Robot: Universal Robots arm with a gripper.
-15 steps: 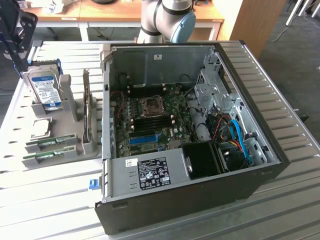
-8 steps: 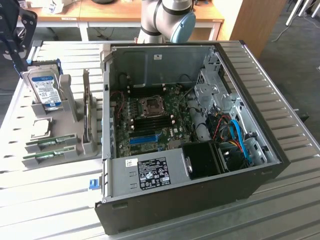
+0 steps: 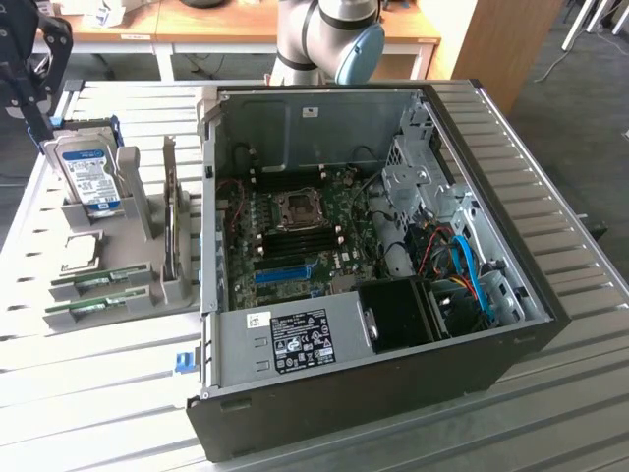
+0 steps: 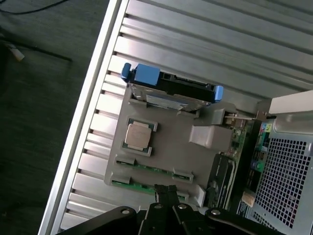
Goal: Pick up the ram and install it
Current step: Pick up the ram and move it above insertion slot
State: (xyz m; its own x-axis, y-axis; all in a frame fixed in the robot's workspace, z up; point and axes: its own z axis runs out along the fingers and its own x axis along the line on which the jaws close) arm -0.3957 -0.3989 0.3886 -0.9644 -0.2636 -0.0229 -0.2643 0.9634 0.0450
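Note:
Two ram sticks lie side by side in the grey holder tray [image 3: 138, 265], at the exterior view's left. One green ram stick [image 3: 98, 280] [image 4: 151, 170] is nearer the processor, the other [image 3: 93, 305] [image 4: 129, 184] nearer the tray's edge. My gripper [image 3: 34, 98] [image 4: 165, 190] hangs well above the tray with its black fingers pressed together and nothing between them. In the wrist view its fingertips sit over the ram end of the tray. The open computer case [image 3: 344, 334] lies beside the tray, and the dark memory slots [image 3: 295, 241] on its motherboard are exposed.
The tray also holds a silver hard drive [image 3: 88, 172] [image 4: 171, 90] with blue clips, a square silver processor [image 3: 81, 251] [image 4: 138, 135] and an upright card [image 3: 175, 221]. The arm's base [image 3: 324, 39] stands behind the case. The slatted table's edge [image 4: 93, 98] runs close to the tray.

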